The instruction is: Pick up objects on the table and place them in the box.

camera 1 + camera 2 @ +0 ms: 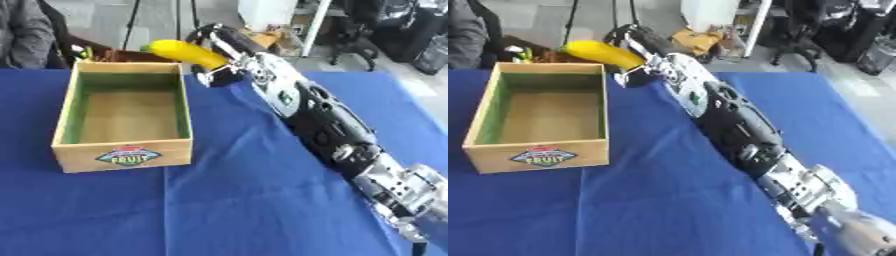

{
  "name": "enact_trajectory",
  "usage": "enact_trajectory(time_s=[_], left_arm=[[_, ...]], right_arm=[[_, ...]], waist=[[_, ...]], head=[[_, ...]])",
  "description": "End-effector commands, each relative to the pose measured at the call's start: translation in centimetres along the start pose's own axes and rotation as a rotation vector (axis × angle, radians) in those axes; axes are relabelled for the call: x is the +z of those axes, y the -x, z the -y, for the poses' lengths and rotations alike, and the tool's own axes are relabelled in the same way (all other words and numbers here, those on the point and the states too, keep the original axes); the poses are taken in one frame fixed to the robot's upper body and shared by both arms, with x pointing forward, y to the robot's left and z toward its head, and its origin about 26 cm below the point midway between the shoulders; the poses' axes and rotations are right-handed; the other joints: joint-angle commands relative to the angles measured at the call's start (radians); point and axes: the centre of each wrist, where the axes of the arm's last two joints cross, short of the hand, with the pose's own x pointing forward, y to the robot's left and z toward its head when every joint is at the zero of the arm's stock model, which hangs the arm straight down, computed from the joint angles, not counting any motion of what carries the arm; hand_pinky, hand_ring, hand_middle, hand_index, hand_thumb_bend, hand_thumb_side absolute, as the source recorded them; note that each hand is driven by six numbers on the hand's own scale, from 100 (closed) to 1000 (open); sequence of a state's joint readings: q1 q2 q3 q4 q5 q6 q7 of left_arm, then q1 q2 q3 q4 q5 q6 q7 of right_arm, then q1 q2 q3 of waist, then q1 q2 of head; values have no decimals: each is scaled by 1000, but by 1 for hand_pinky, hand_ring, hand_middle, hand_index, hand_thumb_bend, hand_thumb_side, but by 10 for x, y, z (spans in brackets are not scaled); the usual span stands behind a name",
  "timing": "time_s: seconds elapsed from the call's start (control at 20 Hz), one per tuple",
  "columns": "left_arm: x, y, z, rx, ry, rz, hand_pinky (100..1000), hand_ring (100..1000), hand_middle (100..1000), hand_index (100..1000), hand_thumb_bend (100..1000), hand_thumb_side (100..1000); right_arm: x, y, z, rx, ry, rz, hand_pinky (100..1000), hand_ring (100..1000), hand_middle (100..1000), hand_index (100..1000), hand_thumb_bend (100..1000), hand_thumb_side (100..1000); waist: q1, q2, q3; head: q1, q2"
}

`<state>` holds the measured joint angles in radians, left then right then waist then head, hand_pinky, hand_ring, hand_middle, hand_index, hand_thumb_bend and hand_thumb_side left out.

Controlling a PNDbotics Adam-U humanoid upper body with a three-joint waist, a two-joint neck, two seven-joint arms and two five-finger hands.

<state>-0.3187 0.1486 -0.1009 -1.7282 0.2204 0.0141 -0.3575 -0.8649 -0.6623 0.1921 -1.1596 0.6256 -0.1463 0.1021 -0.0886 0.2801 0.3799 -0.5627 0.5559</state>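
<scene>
One banana (186, 53) is all that shows of the task's objects, and it is in the air, pinched in the right hand (216, 56), whose fingers curl round its near end beside the far right corner of the wooden fruit box (122, 156). The banana juts leftward from the hand, its free tip reaching past the box's far rim, while the hand itself sits outside the right wall, over the blue tablecloth (245, 200). The box looks empty, so the placing is not yet done. The main risk, as I judge it, is a release from this spot: with only part of the fruit over the opening, it could strike the far rim or the corner and tip out behind the box or onto the cloth. A grip near one end also leaves the long free end able to swing or slip as the wrist turns. Carrying the hand leftward could bring the forearm against the right wall and shove the light box askew. The left hand shows in neither view.
</scene>
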Motion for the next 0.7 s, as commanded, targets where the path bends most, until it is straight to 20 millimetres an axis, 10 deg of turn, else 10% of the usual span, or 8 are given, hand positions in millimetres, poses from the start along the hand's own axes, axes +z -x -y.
enact_trajectory(time_s=[0.05, 0.7], left_arm=[[-5, -8, 1, -6, 16, 28, 601, 800, 604, 608, 176, 1000], [-7, -8, 4, 4, 25, 33, 600, 794, 595, 608, 176, 1000]], right_arm=[[-10, -8, 4, 22, -12, 37, 284, 286, 630, 824, 100, 100], [-26, -31, -25, -1, -113, 157, 295, 291, 638, 826, 100, 100]], waist=[[4, -20, 5], [4, -15, 21]], head=[[-10, -8], [-22, -11]])
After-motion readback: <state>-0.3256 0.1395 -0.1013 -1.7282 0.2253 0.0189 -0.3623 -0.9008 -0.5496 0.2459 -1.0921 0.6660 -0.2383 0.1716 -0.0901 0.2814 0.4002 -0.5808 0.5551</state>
